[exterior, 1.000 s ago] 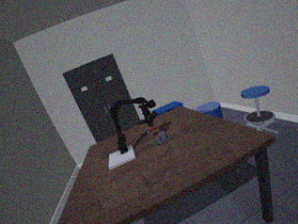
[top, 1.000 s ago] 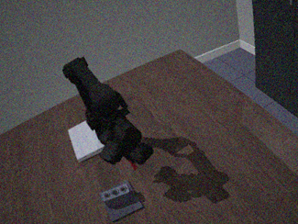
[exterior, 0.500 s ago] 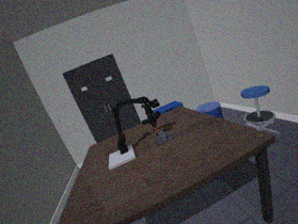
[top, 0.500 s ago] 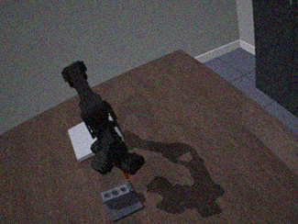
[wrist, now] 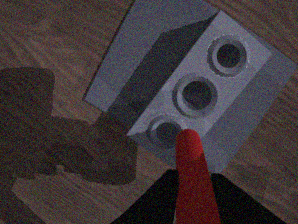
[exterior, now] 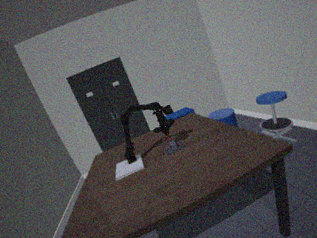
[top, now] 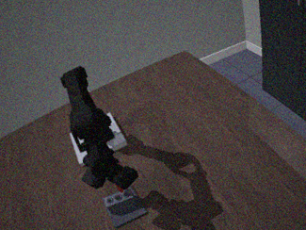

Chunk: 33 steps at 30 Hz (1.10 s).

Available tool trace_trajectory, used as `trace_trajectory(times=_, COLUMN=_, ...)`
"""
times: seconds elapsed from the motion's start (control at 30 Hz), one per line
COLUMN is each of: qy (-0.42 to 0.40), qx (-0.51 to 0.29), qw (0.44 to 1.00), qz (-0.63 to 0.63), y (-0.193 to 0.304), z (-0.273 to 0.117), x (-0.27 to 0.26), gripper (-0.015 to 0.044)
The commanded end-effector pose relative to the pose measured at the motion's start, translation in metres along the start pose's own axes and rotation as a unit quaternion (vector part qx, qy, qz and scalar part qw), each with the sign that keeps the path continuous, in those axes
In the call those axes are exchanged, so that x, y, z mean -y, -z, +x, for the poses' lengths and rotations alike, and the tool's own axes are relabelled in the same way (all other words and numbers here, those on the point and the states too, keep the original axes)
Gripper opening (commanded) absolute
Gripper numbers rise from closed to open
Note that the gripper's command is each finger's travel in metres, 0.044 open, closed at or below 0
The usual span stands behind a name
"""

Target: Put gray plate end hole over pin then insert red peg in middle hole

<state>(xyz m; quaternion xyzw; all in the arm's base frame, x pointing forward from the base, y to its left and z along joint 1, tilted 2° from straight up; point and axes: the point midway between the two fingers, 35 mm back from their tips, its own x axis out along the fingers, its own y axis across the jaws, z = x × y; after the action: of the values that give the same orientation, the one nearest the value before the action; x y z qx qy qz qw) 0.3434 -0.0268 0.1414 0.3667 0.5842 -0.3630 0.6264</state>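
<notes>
tabletop [top: 172, 111] [exterior: 143, 197] [wrist: 50, 30]: brn wood, grained | peg [top: 120, 188] [exterior: 169, 135] [wrist: 192, 172]: red, smooth

In the top view, the arm's mount [top: 121, 142] [exterior: 129, 169] sits on the bench [top: 171, 102] [exterior: 163, 193] near its far edge, closer to the far left corner than to the right edge. The base [top: 132, 215] [exterior: 182, 147] [wrist: 145, 20] lies before the mount, nearer the left edge than the right. On the base is the plate [top: 113, 199] [wrist: 227, 90], its holes in a row; the peg [top: 120, 188] [exterior: 168, 134] [wrist: 192, 160] is between the gripper's [wrist: 196, 175] fingers, over an end of the plate. A wall runs behind the far edge; the cabinet [top: 291, 46] [exterior: 109, 106] stands beyond the right edge. In the exterior view, a stool [exterior: 271, 98] stands beyond the bench's right edge.
</notes>
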Motion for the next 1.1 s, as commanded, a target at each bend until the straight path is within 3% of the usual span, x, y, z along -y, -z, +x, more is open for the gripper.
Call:
trace_trajectory(times=0.0, qy=0.001, qx=0.003, qw=1.0, qz=-0.004, y=-0.012, z=-0.0003, x=0.0015, gripper=0.0)
trace_trajectory(times=1.07, qy=0.0, qx=0.003, qw=1.0, qz=-0.001, y=-0.0212, z=-0.0002, x=0.0035, gripper=0.0)
